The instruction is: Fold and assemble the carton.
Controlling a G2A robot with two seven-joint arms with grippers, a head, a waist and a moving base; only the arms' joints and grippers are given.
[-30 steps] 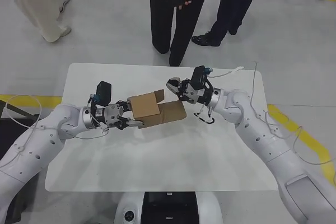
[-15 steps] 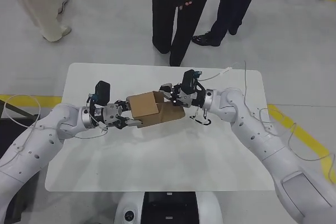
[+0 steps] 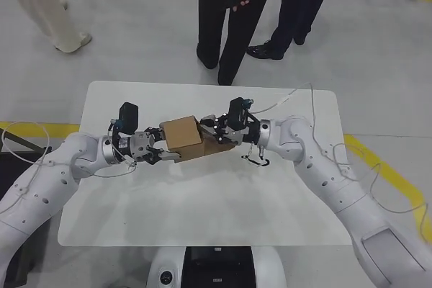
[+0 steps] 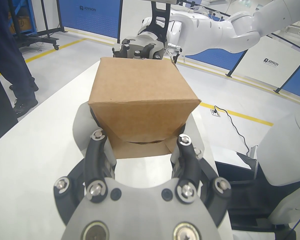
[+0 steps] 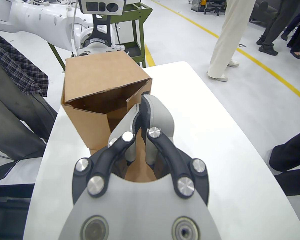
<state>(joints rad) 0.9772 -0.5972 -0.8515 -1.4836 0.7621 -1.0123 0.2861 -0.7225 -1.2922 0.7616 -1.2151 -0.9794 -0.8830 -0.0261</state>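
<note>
A brown carton is held on its side above the white table, between my two grippers. My left gripper is shut on the carton's closed end, one finger on each side. The carton's other end is open towards my right gripper, which is shut, its tips against a side flap folded inwards. Another flap lies flat under its fingers. The left wrist view shows the right gripper just behind the carton.
People's legs stand just beyond the table's far edge. A black cable loop hangs from the right arm above the table. The near half of the table is bare.
My right gripper has moved left to the carton's open end. The long flap still lies spread out to the right. The carton and left gripper shifted slightly.
</note>
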